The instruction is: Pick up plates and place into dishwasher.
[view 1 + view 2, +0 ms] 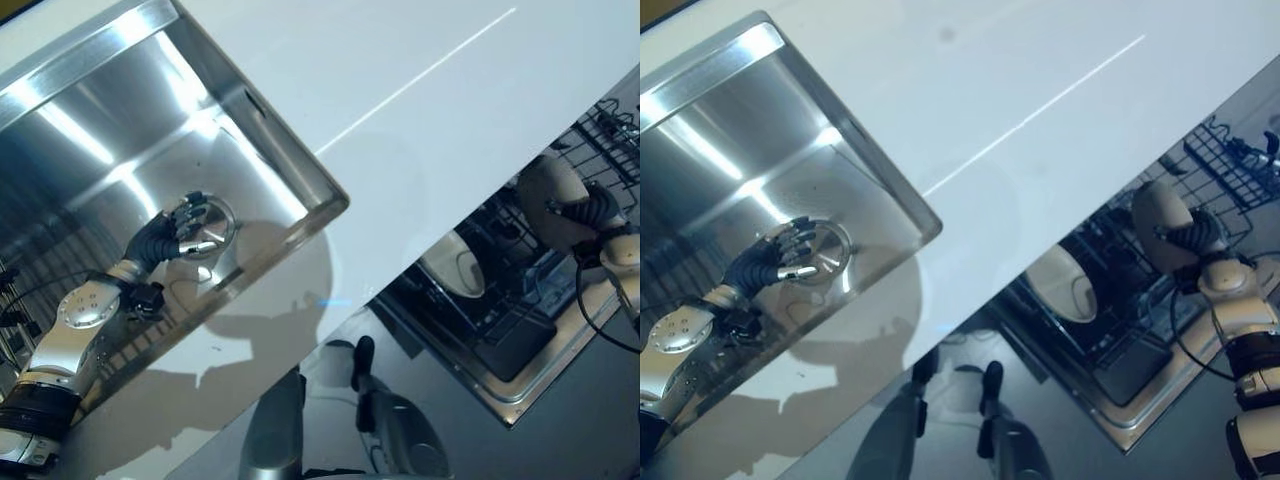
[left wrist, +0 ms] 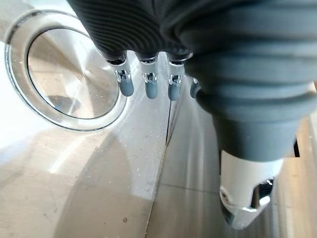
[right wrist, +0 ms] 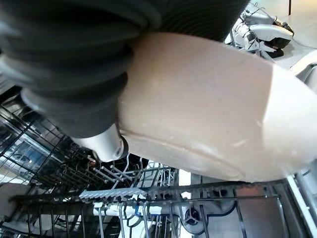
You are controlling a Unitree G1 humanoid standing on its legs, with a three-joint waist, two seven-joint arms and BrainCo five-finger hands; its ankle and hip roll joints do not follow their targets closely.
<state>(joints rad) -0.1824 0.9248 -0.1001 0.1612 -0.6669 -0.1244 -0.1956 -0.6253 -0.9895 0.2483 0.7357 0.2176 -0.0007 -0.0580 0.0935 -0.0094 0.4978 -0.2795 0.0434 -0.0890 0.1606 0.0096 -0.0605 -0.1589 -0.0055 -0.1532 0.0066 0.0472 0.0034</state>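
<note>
The beige round stoneware plate [image 1: 548,200] is gripped in the right hand [image 1: 592,212], whose dark-covered fingers curl round its rim, and it hangs tilted on edge above the open dishwasher's black wire rack [image 1: 500,290]. In the right wrist view the plate's pale underside [image 3: 208,114] sits against the ribbed hand cover, with the rack's tines [image 3: 124,198] below it and apart from it. A second plate, a white round one [image 1: 455,262], stands upright in the rack, nearer the white counter's front edge and well apart from the held plate. The rack sits inside the dishwasher's stainless steel frame [image 1: 520,405], which lies below the counter's [image 1: 400,130] front edge.

Towards the counter's left end, a deep stainless steel sink [image 1: 110,160] is set into it. The left hand [image 1: 178,232] reaches down into the sink, near its corner closest to the dishwasher. Its fingers [image 2: 148,84] are straight and relaxed, holding nothing, with the dark tips hovering just beside the round steel drain cover [image 2: 69,74] on the sink floor. Whether the tips touch the steel cannot be told.
</note>
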